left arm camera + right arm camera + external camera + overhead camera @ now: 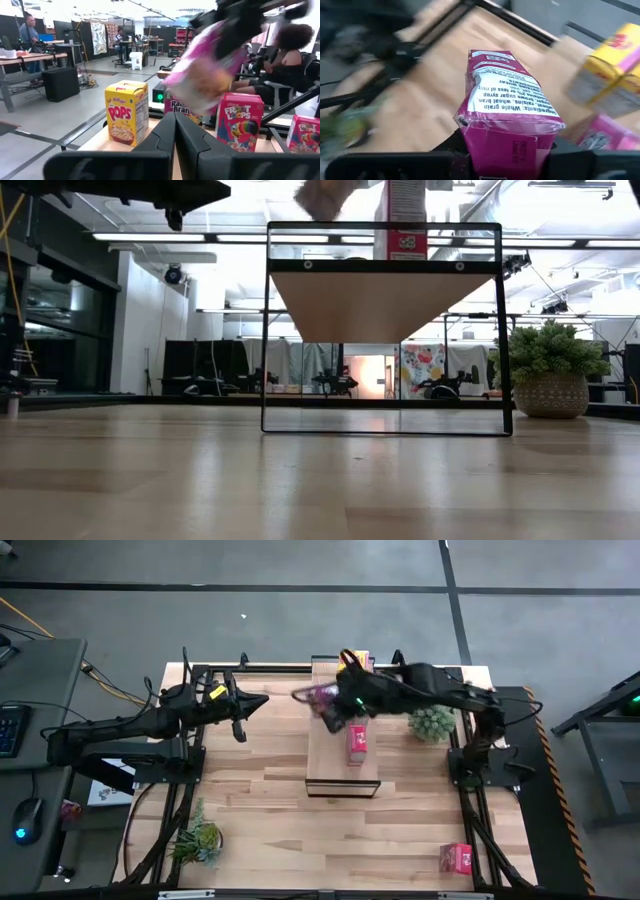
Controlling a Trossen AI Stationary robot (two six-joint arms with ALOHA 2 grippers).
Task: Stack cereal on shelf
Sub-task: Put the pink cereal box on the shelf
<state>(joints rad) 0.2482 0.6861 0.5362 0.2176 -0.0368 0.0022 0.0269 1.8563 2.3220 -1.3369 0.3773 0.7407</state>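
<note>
right gripper point(328, 712): hanging over the far half of the shelf point(330, 755), fingers clamping a magenta box point(507, 117) at its upper end, jaws partly closed on its sides
magenta box: tilting in the air above the shelf top, blurred in the high, low and left wrist views; ingredients panel facing the right wrist camera
left gripper point(174, 131): idling over the table's far left area, well apart from the shelf, pointing toward it, fingers pressing fully together, holding nothing
shelf: standing in the middle of the table point(260, 800), long side running near to far; from table height showing as a black frame with a wooden top board
red box on shelf point(357, 743): standing upright on the shelf top, near the middle, just beside the right gripper
yellow box point(126, 112): standing upright on the far part of the shelf, with a second magenta box point(176, 104) beside it
second red box point(456, 858): sitting on the table near the right front corner, well apart from the shelf
plants: one pot point(432, 723) just right of the shelf, another point(198, 840) at the left front of the table
background: people sitting at desks beyond the table, seen from the left wrist
</note>
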